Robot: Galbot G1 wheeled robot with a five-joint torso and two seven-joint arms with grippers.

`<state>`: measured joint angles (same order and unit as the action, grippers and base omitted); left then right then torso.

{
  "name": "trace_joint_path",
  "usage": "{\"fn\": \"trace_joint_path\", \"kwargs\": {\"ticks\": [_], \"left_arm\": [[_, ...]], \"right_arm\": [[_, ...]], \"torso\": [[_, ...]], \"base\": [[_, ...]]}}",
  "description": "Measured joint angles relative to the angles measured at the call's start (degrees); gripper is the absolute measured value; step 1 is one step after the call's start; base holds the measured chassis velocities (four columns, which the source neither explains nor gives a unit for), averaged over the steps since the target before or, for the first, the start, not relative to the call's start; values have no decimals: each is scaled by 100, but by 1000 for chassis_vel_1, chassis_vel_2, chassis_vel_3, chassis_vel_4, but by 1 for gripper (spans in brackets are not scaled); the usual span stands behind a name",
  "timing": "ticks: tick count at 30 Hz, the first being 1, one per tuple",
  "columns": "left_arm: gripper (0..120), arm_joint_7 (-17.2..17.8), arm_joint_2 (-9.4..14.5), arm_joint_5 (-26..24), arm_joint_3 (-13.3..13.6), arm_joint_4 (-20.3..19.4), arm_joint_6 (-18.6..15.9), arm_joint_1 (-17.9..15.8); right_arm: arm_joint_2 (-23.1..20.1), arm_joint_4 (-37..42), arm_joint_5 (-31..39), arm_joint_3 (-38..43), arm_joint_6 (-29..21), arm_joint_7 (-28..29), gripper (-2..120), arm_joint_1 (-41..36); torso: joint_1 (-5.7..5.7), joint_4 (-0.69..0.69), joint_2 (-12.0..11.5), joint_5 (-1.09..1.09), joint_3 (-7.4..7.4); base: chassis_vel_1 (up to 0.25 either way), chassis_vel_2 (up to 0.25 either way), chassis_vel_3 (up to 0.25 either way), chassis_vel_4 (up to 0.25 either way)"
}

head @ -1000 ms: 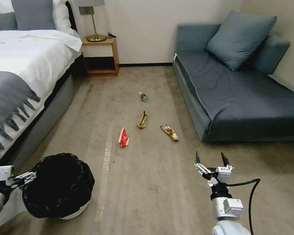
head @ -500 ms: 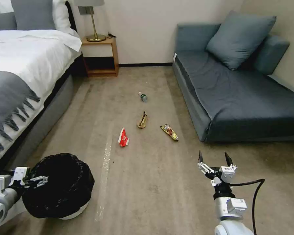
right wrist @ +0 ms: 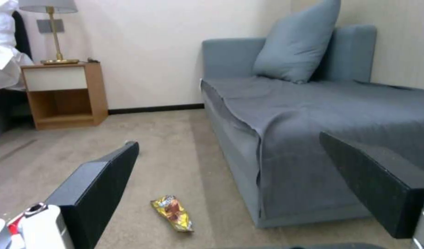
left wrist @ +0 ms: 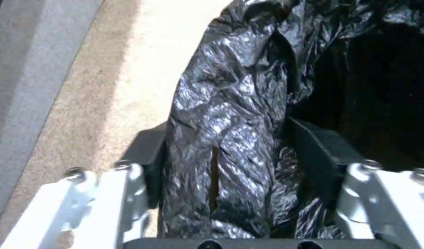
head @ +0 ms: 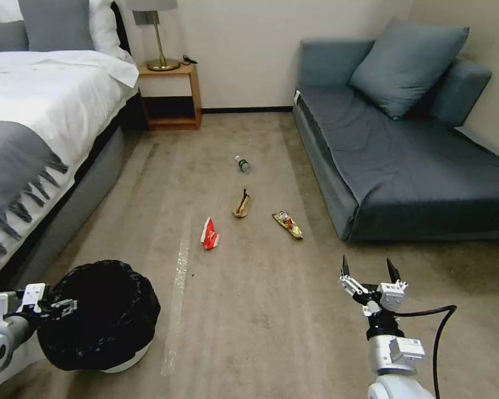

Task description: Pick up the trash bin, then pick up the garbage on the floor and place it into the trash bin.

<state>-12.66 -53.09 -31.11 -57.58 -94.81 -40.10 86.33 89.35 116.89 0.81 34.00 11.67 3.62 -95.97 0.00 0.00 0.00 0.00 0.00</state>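
Observation:
The trash bin [head: 102, 327], white with a crinkled black bag, stands on the carpet at the near left. My left gripper [head: 62, 306] is at its left rim. In the left wrist view the left gripper [left wrist: 226, 128] has one pad [left wrist: 153, 166] outside and one inside, closing on the bagged rim [left wrist: 221, 114]. The garbage lies farther ahead: a red-and-white packet [head: 209, 234], a tan wrapper [head: 242, 204], a gold packet [head: 287, 224] and a small bottle [head: 243, 164]. My right gripper [head: 368, 266] hovers open at the near right, with the gold packet [right wrist: 173, 212] on the floor beyond its open fingers.
A bed [head: 33, 138] runs along the left and a blue sofa [head: 405, 166] along the right. A wooden nightstand [head: 172, 94] with a lamp stands at the back wall. Open carpet [head: 260, 310] lies between bin and litter.
My left gripper moved from beside the bin onto its left rim and is closing there. The right gripper drifted slightly right and nearer. The bin and litter stayed put.

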Motion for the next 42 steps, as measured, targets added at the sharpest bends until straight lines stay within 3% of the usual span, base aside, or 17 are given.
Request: {"fn": "trace_joint_path", "kwargs": {"ticks": [8,13,16,21,25,33,38,42], "left_arm": [[26,-3,-62,-50,11,47,-51,-21],[13,50,-140,-50,-5,12,-55,-23],[8,334,-262,-204,-46,-130,-81,-18],[7,706,-369,-435,-140,-450,-144,77],[3,1027,-519,-566,-261,-1065,-202,268],[3,1117,-671,-472,-443,-1502,-211,503],[3,1125,-837,-200,-795,-1743,-176,769],[3,1122,-889,-163,-886,-1814,-158,837]], "right_arm": [[-8,38,2,8,-2,4,100,-46],[-9,38,2,-1,-2,4,100,-55],[-9,34,3,-14,6,4,100,-60],[-25,24,5,-49,34,-18,100,-81],[-62,-46,-29,-119,100,-62,100,-86],[-132,-185,-11,-242,161,-127,100,-74],[-295,-507,-234,-574,289,-289,100,-24],[-351,-646,-300,-708,435,-410,100,1]], "torso": [[0,0,0,2,0],[0,2,0,5,0],[0,2,0,3,0],[0,0,0,-5,0],[0,-1,0,-2,0],[0,-1,0,0,0],[0,0,0,0,0],[0,0,0,1,0]], "base": [[0,0,0,0],[0,0,0,0],[0,0,0,0],[0,0,0,0],[0,0,0,0],[0,0,0,0],[0,0,0,0],[0,0,0,0]]}}
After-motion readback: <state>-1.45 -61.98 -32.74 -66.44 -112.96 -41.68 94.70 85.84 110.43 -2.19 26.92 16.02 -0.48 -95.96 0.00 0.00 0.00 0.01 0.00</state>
